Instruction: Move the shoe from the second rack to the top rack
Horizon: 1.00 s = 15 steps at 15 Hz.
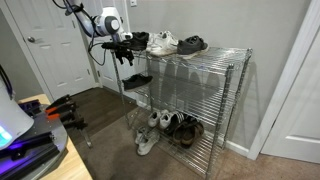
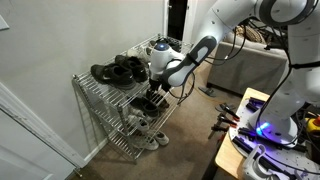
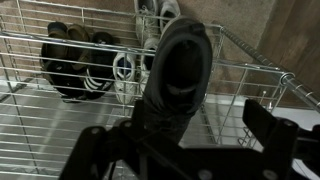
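Robotiq gripper poised over the black sneaker
It hangs just above the sneaker's heel on the second rack, fingers apart to straddle it; the top rack sits alongside.

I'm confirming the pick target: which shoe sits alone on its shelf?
The low black sneaker, the only shoe on the second rack; all the other shoes lie in groups on the top rack, the lowest tier or the floor.
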Each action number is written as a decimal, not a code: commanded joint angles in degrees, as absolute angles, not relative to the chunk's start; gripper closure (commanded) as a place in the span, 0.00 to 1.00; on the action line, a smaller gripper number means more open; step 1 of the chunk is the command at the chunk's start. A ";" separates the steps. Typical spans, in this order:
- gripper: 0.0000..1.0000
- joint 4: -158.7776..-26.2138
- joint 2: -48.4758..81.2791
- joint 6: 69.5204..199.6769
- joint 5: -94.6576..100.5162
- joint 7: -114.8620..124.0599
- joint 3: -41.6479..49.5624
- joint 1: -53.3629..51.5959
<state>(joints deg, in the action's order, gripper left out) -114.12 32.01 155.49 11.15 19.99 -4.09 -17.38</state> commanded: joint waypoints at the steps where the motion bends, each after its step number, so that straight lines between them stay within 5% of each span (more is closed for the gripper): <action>1: 0.00 -113.54 32.15 154.31 8.88 17.95 -3.50 -18.13; 9: 0.00 -113.08 32.34 153.95 8.72 18.08 -3.68 -18.28; 15: 0.00 -123.29 28.65 166.30 19.47 31.13 10.28 -33.25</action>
<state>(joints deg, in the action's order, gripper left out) -116.59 32.51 161.81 14.64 24.26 3.00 -25.53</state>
